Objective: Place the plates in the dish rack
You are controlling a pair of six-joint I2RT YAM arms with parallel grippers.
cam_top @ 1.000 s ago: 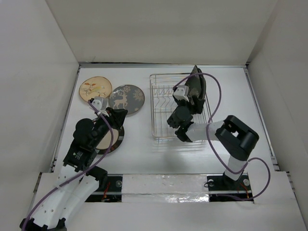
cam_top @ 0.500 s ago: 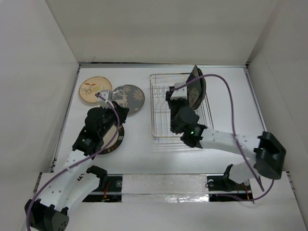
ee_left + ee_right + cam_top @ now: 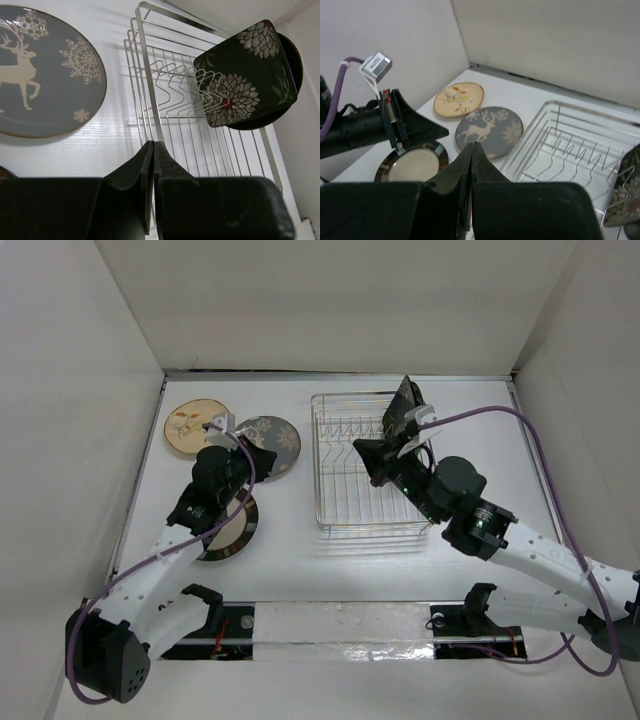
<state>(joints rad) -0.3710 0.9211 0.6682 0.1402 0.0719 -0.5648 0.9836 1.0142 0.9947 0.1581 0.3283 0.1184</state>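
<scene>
The square plate [image 3: 245,75] is stood at the far right of the rack [image 3: 340,490]. The deer plate [image 3: 45,75] is laid left of the rack. Both arms' jaws are closed, empty.

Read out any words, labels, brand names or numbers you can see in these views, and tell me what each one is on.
None can be read.
The grey deer plate, the black flowered square plate and the tan floral plate carry pictures only.
The small white tag in the right wrist view looks blank.
</scene>
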